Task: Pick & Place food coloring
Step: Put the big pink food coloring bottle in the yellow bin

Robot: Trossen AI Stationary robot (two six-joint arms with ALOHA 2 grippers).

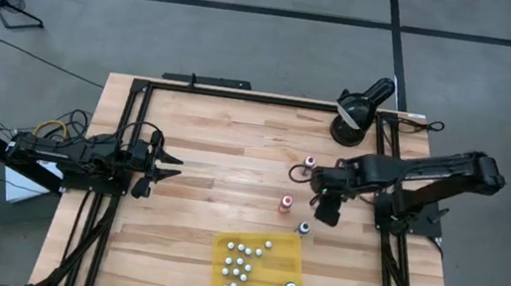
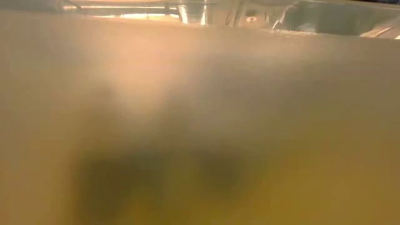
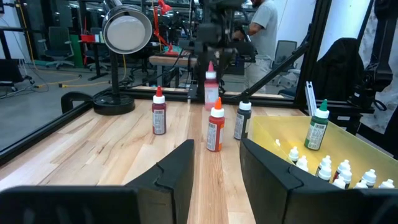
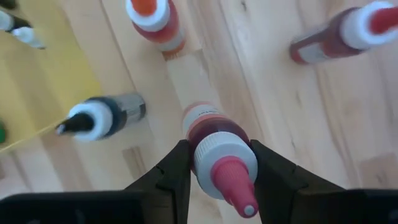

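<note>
From above, the right gripper is reaching over the table's right half, while the left gripper is waiting near the left edge, fingers narrowly parted and empty. The yellow tray is holding white-capped bottles by the near edge. The low view is showing only blur. In the right wrist view, the fingers are clamping a pink-capped bottle. The left wrist view is showing an orange-capped bottle standing upright ahead.
</note>
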